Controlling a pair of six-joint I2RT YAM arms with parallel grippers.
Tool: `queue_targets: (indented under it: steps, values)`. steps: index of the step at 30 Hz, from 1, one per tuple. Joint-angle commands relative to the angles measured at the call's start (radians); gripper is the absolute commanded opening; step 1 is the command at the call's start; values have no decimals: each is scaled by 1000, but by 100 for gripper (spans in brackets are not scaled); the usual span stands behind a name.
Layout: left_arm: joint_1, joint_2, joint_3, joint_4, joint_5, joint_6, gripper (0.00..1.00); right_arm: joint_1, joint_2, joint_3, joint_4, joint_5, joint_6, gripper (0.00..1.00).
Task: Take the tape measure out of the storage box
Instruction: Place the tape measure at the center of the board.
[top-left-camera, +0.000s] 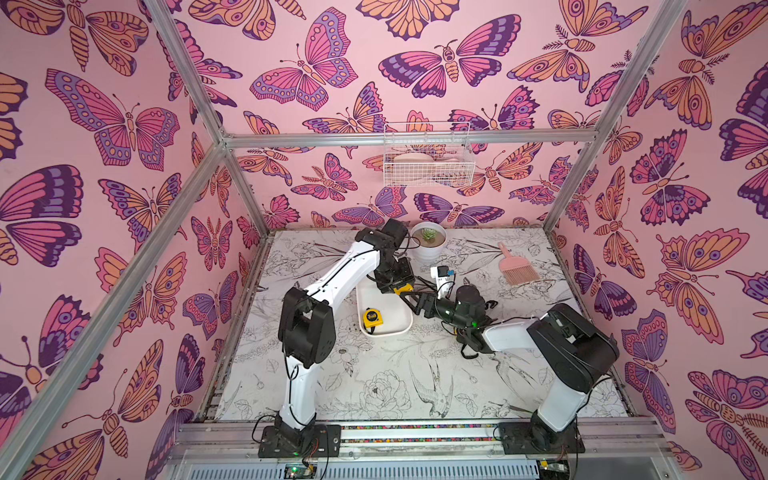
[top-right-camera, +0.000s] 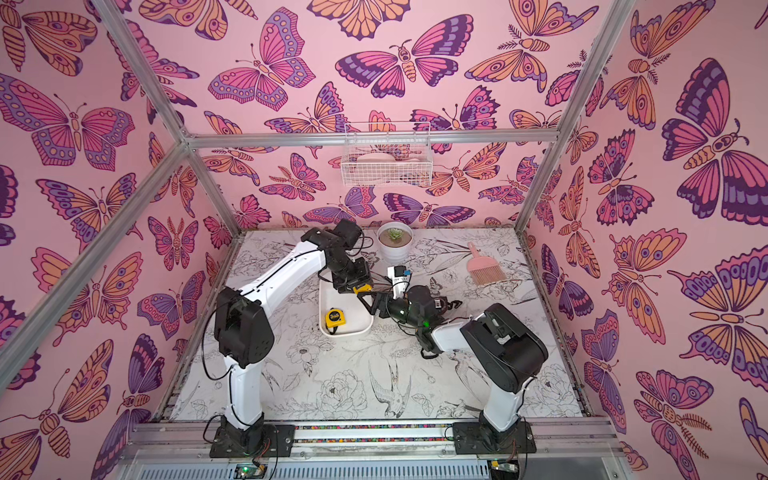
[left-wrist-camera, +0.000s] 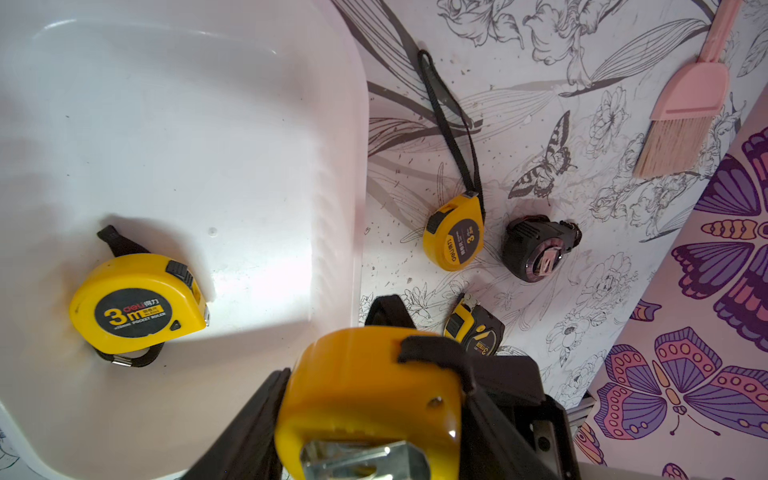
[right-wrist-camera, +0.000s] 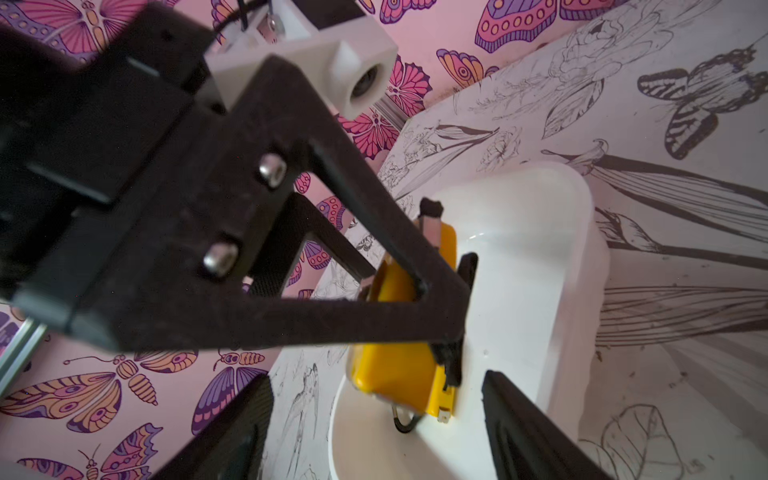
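Note:
The storage box (top-left-camera: 399, 328) (top-right-camera: 353, 332) is a shallow white tub in mid-table in both top views. One yellow tape measure (top-left-camera: 372, 319) (left-wrist-camera: 137, 303) lies flat inside it. My left gripper (top-left-camera: 400, 289) (left-wrist-camera: 374, 415) is shut on a second yellow tape measure (left-wrist-camera: 370, 386) (right-wrist-camera: 399, 365), held above the far right part of the box (left-wrist-camera: 187, 124). My right gripper (top-left-camera: 415, 302) (right-wrist-camera: 374, 436) is open, pointing at that held tape measure from the right, its fingers (right-wrist-camera: 528, 428) apart from it.
Three more tape measures lie on the table right of the box: a yellow one (left-wrist-camera: 455, 237), a black one (left-wrist-camera: 536, 247) and a black-yellow one (left-wrist-camera: 476, 328). A pink brush (top-left-camera: 513, 266), a white plant pot (top-left-camera: 428, 243) and a wall-hung wire basket (top-left-camera: 428, 160) stand farther back.

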Motion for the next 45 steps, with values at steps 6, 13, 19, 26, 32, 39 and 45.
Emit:
queue_targets:
  steps: [6, 13, 19, 26, 32, 39, 45]
  values:
    - [-22, -33, 18, -16, 0, -16, 37, 10, 35, 38, 107, 44, 45, 68]
    - [-34, -33, 16, -16, 5, -6, 39, 10, 85, 52, 173, 28, 94, 27]
    - [-47, -51, 14, -11, 5, 19, 85, 11, 76, 44, 173, 26, 84, 12]
    - [-31, -113, 23, -14, -123, 67, 99, -9, 19, -9, 148, 24, 90, 11]
    - [6, -155, 21, -22, -278, 185, 99, -70, -134, -125, -1, -17, 66, 11]
    - [11, -99, -2, -101, -323, 328, 99, -91, -365, -266, -311, -96, -29, 10]
    - [-1, -74, -96, -107, -353, 390, 97, -101, -470, -350, -461, -71, -41, 10]
